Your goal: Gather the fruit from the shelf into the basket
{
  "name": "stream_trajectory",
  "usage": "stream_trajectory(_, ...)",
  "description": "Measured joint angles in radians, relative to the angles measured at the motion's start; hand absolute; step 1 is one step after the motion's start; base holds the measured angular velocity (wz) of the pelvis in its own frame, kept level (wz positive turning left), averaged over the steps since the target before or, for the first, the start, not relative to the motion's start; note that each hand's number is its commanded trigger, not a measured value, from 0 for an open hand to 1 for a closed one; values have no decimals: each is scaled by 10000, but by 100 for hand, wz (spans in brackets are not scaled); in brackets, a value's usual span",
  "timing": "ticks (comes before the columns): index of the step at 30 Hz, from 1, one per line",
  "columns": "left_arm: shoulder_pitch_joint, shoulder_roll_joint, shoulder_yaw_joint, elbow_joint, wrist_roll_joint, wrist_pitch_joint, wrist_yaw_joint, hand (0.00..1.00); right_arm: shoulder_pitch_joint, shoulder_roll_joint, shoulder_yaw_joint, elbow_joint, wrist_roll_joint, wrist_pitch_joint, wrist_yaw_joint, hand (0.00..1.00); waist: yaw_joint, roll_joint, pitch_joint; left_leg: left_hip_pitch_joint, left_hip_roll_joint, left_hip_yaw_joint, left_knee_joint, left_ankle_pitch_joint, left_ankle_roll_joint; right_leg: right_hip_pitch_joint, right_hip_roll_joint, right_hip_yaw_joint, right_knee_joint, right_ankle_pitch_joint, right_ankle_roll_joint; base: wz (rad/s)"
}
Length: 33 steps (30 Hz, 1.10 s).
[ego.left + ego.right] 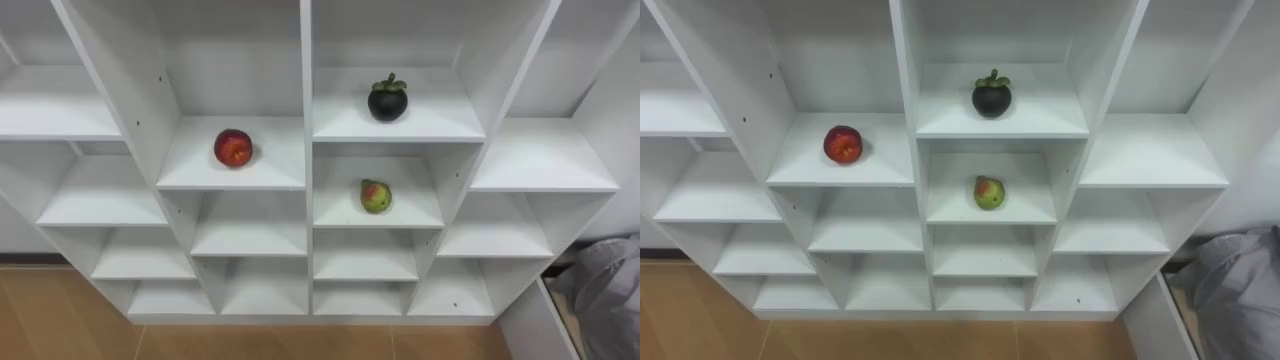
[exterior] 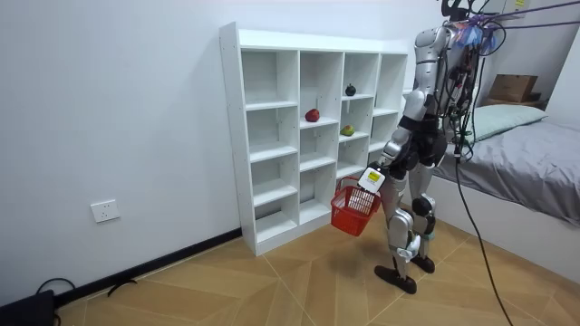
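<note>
The white closet [image 1: 306, 250] is a grid of open-fronted compartments, and three of them hold one fruit each. The dark mangosteen [image 1: 387, 100] stands stem up on a shelf just right of the middle upright, about midway back from the front edge, with bare board on either side and free height above it. Straight below the mangosteen, one shelf down in the same column, a green and red pear [image 1: 375, 196] sits near the middle of its board, a little nearer the front edge. In the next column to the left of the mangosteen, on a shelf staggered slightly lower, a red apple [image 1: 233, 148] lies near the centre, apart from the upright. In the room view the robot stands upright facing the closet, on the side of the mangosteen's column nearer the bed [image 2: 535, 154]. Its left hand [image 2: 373, 177] is clamped on the handle of a red basket [image 2: 353, 210], which hangs clear of the wooden floor [image 2: 272, 290] between robot and closet; its contents cannot be made out.
</note>
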<state>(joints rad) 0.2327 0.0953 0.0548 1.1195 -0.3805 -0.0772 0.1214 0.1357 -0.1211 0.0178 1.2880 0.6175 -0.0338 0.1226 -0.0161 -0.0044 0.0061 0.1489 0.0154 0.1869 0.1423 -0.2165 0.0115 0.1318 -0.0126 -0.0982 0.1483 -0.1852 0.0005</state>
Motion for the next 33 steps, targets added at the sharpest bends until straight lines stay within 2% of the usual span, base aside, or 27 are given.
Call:
stream_trajectory(15, -1, 8, 3, -4, -5, -19, -55, 100, -31, -2, 2, -1, 109, 6, -65, 0, 12, -64, -3, 1, -4, -6, -28, 0, 0, -4, -6, -20, -20, 0, 1, 0)
stream_trajectory(21, -10, 25, 14, 0, -30, -17, 42, 100, -46, -28, -152, -172, 89, 49, -602, 0, -31, -66, -4, -25, -17, -16, -6, 1, 1, -18, -22, -37, 1, -1, 1, 0)
stream_trajectory(25, -14, 124, 28, -12, 4, -27, 52, 100, 54, -59, -631, -1162, -621, -54, -1372, 0, -57, -55, -2, -45, -11, -12, 27, -1, 4, -40, -18, -33, 22, -1, 2, 0)
stream_trajectory(27, -23, 154, 32, -29, 11, -48, 53, 100, 54, -69, -780, -1748, -1323, -81, -1799, 0, -46, -113, -30, -30, -10, -12, 17, 0, 4, -51, -15, -21, 42, -2, 2, -2)
stream_trajectory(29, -53, 166, 232, -24, 42, -57, 50, 100, 48, -81, -1151, -3129, -2064, -123, -2481, 0, -68, -114, -13, -52, -10, 5, 17, 0, 4, -116, -10, -2, 24, -3, 2, -4)
stream_trajectory(31, -101, 207, 422, -13, 42, -75, 57, 100, 22, -107, -1307, -4058, -2393, -261, -3013, 0, -48, -173, -32, -25, -13, 6, 5, 0, 4, -86, -8, 19, 32, -4, 5, 0)
stream_trajectory(33, -94, 289, 419, -14, 42, -109, 52, 100, 38, -112, -1301, -5105, -3022, -403, -3512, 0, -47, -217, -12, 6, -14, 8, 9, 1, 4, -68, -9, 1, 35, -2, 3, 0)
